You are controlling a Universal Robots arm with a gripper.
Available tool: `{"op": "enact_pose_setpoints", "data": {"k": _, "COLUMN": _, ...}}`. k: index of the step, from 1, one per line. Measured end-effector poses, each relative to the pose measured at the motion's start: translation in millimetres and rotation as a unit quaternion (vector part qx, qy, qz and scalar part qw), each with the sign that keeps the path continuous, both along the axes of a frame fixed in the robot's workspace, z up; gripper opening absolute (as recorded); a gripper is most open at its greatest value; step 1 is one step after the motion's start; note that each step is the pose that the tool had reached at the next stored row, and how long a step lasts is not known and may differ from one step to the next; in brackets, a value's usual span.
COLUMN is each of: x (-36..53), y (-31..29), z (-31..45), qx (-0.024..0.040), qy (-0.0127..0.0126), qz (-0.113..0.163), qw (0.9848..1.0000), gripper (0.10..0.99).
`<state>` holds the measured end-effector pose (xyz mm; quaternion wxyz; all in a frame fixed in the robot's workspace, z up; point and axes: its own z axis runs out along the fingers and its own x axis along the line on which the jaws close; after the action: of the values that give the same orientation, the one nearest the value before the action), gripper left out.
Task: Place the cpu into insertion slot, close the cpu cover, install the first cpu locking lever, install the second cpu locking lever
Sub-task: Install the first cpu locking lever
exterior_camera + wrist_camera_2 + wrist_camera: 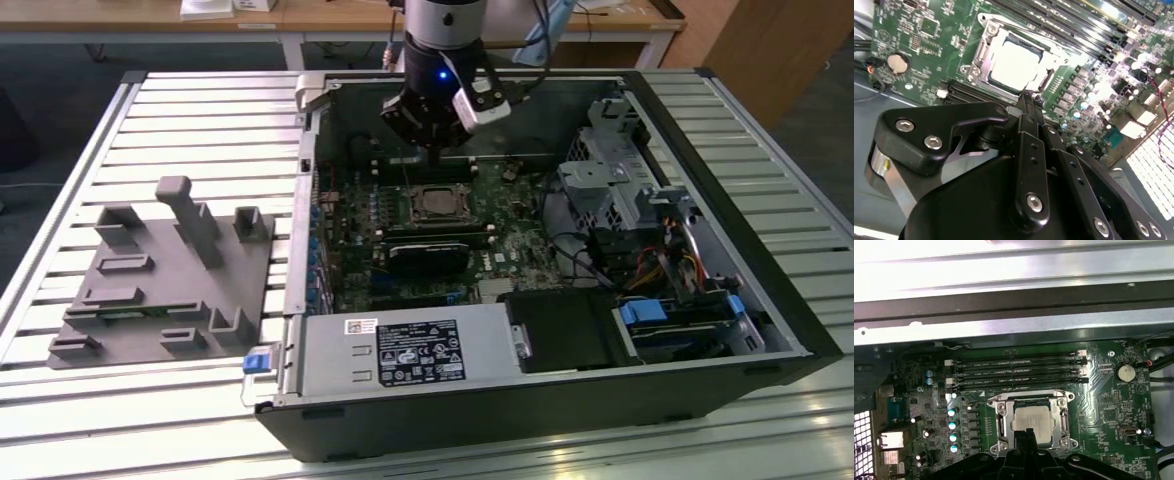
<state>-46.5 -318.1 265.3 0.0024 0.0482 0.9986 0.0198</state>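
The gripper (1028, 99) has its two fingers pressed together, narrow, with nothing held between them. Its tips hang just above the insertion slot (434, 203), close to it; I cannot tell if they touch. The cpu (1033, 421) sits inside the slot, its pale metal top facing up. The cpu cover (1030, 401) seems to lie flat around it as a silvery frame. The slot is near the middle of the green board (1114, 405), beside the long memory slots (1019, 372). The board lies in an open computer case (534, 425) on a slatted table (200, 120).
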Motion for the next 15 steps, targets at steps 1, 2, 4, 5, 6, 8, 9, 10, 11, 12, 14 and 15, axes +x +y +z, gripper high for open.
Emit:
{"op": "enact_pose_setpoints", "data": {"k": 1, "x": -0.8, "y": 0.0, "z": -0.1, "qx": 0.0000, "qy": 0.0000, "qz": 0.000, "qw": 1.0000, "gripper": 0.106}}
{"op": "enact_pose_setpoints", "data": {"k": 2, "x": -1.2, "y": 0.0, "z": -0.1, "qx": -0.0001, "qy": 0.0000, "qz": 0.002, "qw": 1.0000, "gripper": 0.106}}
{"op": "enact_pose_setpoints", "data": {"k": 4, "x": -1.3, "y": 0.0, "z": -0.2, "qx": -0.0002, "qy": 0.0001, "qz": 0.014, "qw": 0.9999, "gripper": 0.106}}
{"op": "enact_pose_setpoints", "data": {"k": 5, "x": -1.6, "y": 0.0, "z": -0.3, "qx": -0.0001, "qy": 0.0000, "qz": 0.019, "qw": 0.9998, "gripper": 0.106}}
{"op": "enact_pose_setpoints", "data": {"k": 6, "x": -2.7, "y": -0.1, "z": -0.5, "qx": 0.0000, "qy": 0.0000, "qz": 0.022, "qw": 0.9998, "gripper": 0.106}}
{"op": "enact_pose_setpoints", "data": {"k": 8, "x": -4.9, "y": 0.0, "z": -0.6, "qx": 0.0002, "qy": -0.0002, "qz": 0.023, "qw": 0.9997, "gripper": 0.106}}
{"op": "enact_pose_setpoints", "data": {"k": 9, "x": -5.7, "y": 0.0, "z": -0.7, "qx": 0.0002, "qy": -0.0002, "qz": 0.023, "qw": 0.9997, "gripper": 0.106}}
{"op": "enact_pose_setpoints", "data": {"k": 10, "x": -6.3, "y": 0.0, "z": -0.7, "qx": 0.0002, "qy": -0.0003, "qz": 0.023, "qw": 0.9997, "gripper": 0.106}}
{"op": "enact_pose_setpoints", "data": {"k": 11, "x": -6.8, "y": 0.0, "z": -0.7, "qx": 0.0002, "qy": -0.0003, "qz": 0.023, "qw": 0.9997, "gripper": 0.106}}
{"op": "enact_pose_setpoints", "data": {"k": 12, "x": -7.5, "y": 0.0, "z": -0.8, "qx": 0.0002, "qy": -0.0003, "qz": 0.023, "qw": 0.9997, "gripper": 0.106}}
{"op": "enact_pose_setpoints", "data": {"k": 14, "x": -9.0, "y": 0.0, "z": -0.8, "qx": 0.0002, "qy": -0.0004, "qz": 0.023, "qw": 0.9997, "gripper": 0.106}}
{"op": "enact_pose_setpoints", "data": {"k": 15, "x": -9.9, "y": 0.0, "z": -0.8, "qx": 0.0003, "qy": -0.0005, "qz": 0.023, "qw": 0.9997, "gripper": 0.106}}
